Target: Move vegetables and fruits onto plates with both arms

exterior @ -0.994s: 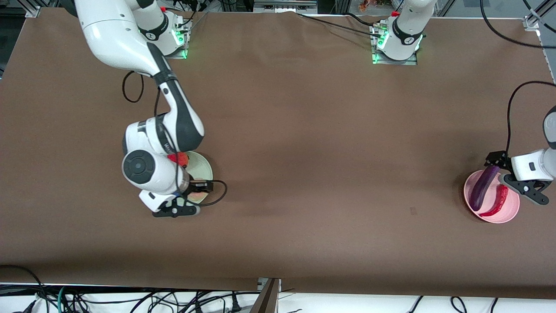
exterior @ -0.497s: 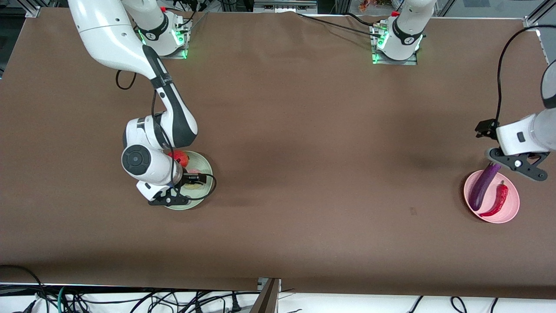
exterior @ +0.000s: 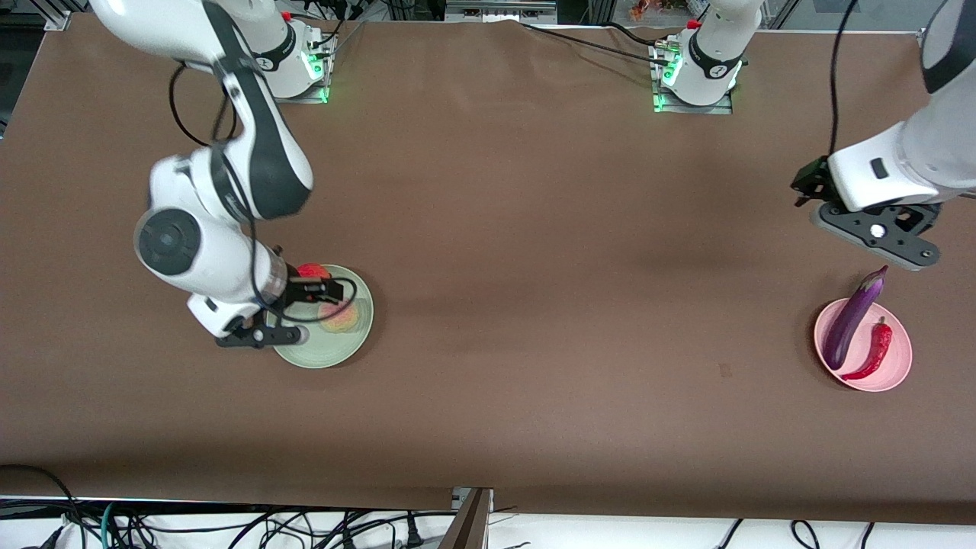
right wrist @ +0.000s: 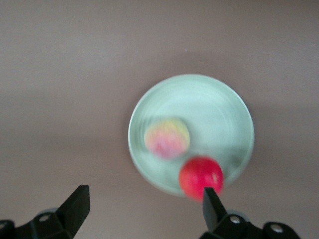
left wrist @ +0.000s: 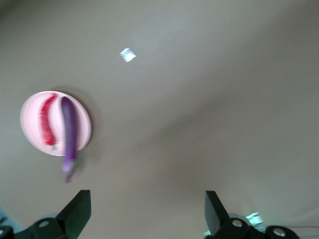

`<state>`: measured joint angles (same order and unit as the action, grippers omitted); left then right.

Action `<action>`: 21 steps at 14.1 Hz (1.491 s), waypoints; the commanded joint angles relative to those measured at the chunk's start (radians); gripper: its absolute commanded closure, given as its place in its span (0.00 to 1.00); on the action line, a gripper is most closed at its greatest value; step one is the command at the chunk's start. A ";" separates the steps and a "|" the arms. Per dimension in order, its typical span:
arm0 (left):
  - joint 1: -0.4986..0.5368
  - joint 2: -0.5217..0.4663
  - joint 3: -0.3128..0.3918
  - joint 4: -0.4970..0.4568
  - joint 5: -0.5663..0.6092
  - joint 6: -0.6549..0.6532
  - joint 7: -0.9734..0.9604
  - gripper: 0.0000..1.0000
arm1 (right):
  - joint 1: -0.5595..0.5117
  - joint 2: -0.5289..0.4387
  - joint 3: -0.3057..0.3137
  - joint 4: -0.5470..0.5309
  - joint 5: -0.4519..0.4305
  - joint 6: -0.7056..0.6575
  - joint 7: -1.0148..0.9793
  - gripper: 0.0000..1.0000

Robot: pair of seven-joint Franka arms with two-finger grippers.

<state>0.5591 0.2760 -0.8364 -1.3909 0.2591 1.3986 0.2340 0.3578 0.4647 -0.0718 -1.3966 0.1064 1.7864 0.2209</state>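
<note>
The pale mint green plate [exterior: 320,352] holds the yellow-pink peach [exterior: 339,319] and the red apple [exterior: 311,271]. My right gripper [exterior: 255,335] hangs open and empty above the plate's edge. The right wrist view shows the plate [right wrist: 214,109], peach [right wrist: 167,137] and apple [right wrist: 201,177] below the open right gripper [right wrist: 144,214]. The pale pink plate [exterior: 901,358] holds the purple eggplant [exterior: 854,316] and red chili [exterior: 873,352]. My left gripper [exterior: 877,229] is open and empty, high over bare table beside it. The left wrist view shows that plate [left wrist: 83,124], eggplant [left wrist: 69,129] and chili [left wrist: 47,122] off to one side of the left gripper [left wrist: 144,219].
Brown table cover [exterior: 534,267] spans the whole table between the two plates. The arm bases [exterior: 694,76] stand at the table's edge farthest from the front camera. Cables [exterior: 229,526] hang below the near edge.
Both grippers have risen away from their plates. The left one moved off the pink plate toward the arm bases. The right one lifted, uncovering the peach on the green plate.
</note>
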 commanded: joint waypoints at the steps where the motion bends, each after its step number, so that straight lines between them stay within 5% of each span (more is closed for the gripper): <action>1: -0.239 -0.101 0.408 -0.031 -0.229 0.057 -0.016 0.00 | -0.008 -0.153 -0.011 -0.054 -0.005 -0.126 0.006 0.00; 3: -0.419 -0.190 0.627 -0.140 -0.274 0.106 -0.019 0.00 | -0.008 -0.254 -0.042 -0.117 -0.017 -0.179 -0.011 0.00; 8: -0.566 -0.305 0.804 -0.269 -0.267 0.163 -0.073 0.00 | -0.008 -0.370 -0.104 -0.220 -0.047 -0.171 -0.168 0.00; 11: -0.571 -0.285 0.807 -0.249 -0.259 0.161 -0.131 0.00 | -0.010 -0.360 -0.160 -0.217 -0.082 -0.160 -0.273 0.00; 21: -0.571 -0.273 0.810 -0.243 -0.259 0.155 -0.136 0.00 | -0.013 -0.313 -0.161 -0.093 -0.096 -0.162 -0.261 0.00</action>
<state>-0.0011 0.0083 -0.0388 -1.6275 0.0137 1.5493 0.1037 0.3458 0.1385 -0.2358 -1.5148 0.0278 1.6337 -0.0252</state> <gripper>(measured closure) 0.000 0.000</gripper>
